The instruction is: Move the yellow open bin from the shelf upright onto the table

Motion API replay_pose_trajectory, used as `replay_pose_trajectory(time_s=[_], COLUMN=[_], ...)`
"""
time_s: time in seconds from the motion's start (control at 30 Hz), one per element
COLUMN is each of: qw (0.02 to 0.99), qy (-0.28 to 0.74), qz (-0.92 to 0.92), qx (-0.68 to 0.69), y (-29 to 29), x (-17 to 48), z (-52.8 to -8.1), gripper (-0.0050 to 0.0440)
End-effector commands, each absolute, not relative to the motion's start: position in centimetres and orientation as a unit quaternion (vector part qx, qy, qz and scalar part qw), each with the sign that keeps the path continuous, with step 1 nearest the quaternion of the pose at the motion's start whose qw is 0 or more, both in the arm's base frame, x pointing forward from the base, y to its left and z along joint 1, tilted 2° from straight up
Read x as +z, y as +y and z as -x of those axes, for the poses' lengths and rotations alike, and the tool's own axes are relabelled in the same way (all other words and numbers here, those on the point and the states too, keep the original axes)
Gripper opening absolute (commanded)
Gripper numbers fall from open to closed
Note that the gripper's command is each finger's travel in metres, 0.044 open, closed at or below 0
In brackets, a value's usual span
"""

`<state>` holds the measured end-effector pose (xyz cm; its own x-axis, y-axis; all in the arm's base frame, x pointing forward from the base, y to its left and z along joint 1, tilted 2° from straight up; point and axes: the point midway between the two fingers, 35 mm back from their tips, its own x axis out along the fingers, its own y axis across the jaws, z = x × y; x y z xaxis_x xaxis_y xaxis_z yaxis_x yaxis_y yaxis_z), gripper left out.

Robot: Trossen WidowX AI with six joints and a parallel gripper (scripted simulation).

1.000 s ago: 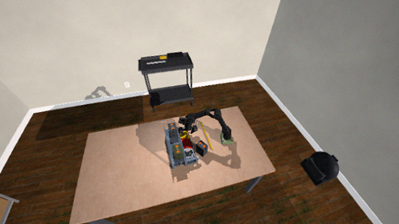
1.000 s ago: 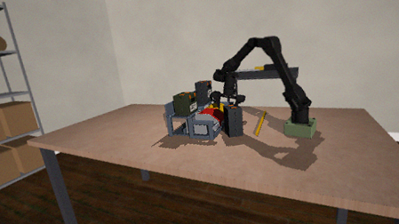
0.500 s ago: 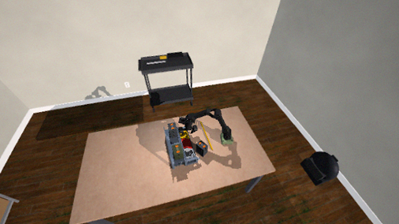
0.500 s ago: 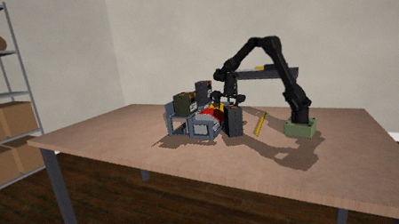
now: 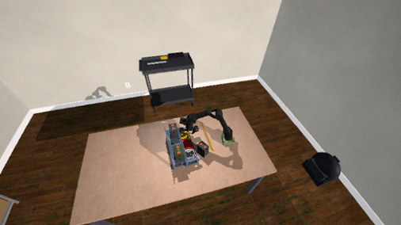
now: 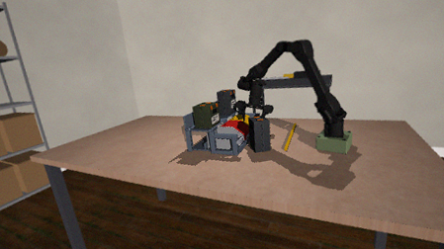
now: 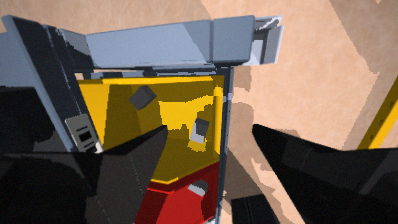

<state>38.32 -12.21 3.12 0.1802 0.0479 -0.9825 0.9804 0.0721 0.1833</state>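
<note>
The yellow open bin (image 5: pixel 184 136) (image 7: pixel 125 130) sits in the blue-grey shelf rack (image 6: pixel 189 122) (image 7: pixel 150 47), at the end of its lower row. In the wrist view a dark block (image 7: pixel 142 97) and a grey-and-white part (image 7: pixel 198 131) lie inside it. My gripper (image 6: pixel 253 112) (image 7: pixel 209 128) is wide open and empty, pointing down. In the wrist view its left finger overlaps the bin's interior and its right finger is beyond the rack's right-hand rail, so the bin's right wall lies between them. The exact fingertip height is hard to tell.
A red bin (image 5: pixel 188 144) (image 7: pixel 175 205) adjoins the yellow one, with a grey bin (image 5: pixel 190 151) beyond. Boxes (image 5: pixel 178 152) (image 6: pixel 227 101) stand on the rack's upper level. A dark box (image 5: pixel 202 150) (image 6: pixel 260 136) and a yellow stick (image 5: pixel 208 138) (image 6: pixel 290 137) are between rack and arm base.
</note>
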Motion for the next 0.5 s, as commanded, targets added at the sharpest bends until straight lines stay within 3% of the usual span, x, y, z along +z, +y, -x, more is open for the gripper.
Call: replay_pose_trajectory(time_s=[0.0, 0.47], qw=[0.56, 0.56], qy=[0.473, 0.473], qz=[-0.539, -0.539], qx=[-0.415, -0.415], y=[-12.3, -12.3], x=[4.2, 3.2], z=[-38.6, -38.7], gripper=[0.0425, 0.0425])
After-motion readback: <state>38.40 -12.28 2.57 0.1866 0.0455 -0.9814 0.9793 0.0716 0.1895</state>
